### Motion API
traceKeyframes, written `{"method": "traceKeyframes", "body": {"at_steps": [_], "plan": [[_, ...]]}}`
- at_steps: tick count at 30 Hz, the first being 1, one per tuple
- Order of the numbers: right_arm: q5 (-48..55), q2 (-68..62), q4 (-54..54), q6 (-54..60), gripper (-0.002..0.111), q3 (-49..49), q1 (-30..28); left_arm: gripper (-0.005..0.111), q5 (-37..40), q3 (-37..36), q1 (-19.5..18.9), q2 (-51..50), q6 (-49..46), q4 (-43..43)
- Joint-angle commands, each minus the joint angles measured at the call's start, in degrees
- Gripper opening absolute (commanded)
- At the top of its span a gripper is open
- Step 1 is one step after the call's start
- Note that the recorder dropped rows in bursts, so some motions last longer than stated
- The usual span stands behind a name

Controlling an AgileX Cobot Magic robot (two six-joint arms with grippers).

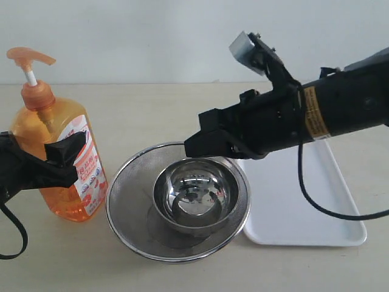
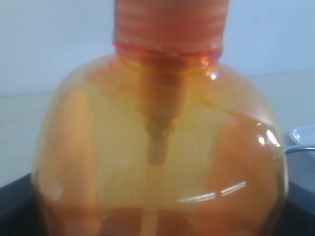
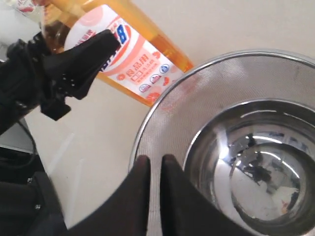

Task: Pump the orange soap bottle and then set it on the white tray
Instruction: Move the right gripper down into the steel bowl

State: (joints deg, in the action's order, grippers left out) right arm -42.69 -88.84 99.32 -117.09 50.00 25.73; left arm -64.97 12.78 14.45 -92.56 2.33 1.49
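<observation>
orange soap bottle (image 1: 42, 125) label (image 3: 130, 69): Chinese lettering, seemingly 食品用 | arm's yellow sticker (image 1: 314, 112): unreadable

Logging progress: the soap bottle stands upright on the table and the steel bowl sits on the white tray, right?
Not quite. The steel bowl sits inside the mesh strainer, beside the white tray, as the exterior view shows. The soap bottle does stand upright on the table.

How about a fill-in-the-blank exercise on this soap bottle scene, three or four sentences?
1. The left tool grips the orange soap bottle, which stands ____.
2. The steel bowl sits ____ the mesh strainer.
3. The right tool, jaws ____, hovers above the strainer.
4. In the exterior view, the white tray lies to the ____ of the strainer.
Missing words: upright; inside; shut; right.
</observation>
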Motion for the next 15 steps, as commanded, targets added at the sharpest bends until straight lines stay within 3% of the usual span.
{"method": "traceKeyframes", "body": {"at_steps": [1,6,15], "plan": [[1.6,-5.1,0.6,-0.4,0.004,1.5,0.9,0.005,-2.4,-0.2,0.2,0.0,-0.5,0.0],[8.0,-12.3,0.6,0.0,0.004,4.4,8.2,0.005,-2.3,-0.2,0.2,0.0,-0.5,0.0],[14.0,-15.2,0.6,0.1,0.004,5.6,9.5,0.005,-2.4,-0.2,0.2,0.0,-0.5,0.0]]}}
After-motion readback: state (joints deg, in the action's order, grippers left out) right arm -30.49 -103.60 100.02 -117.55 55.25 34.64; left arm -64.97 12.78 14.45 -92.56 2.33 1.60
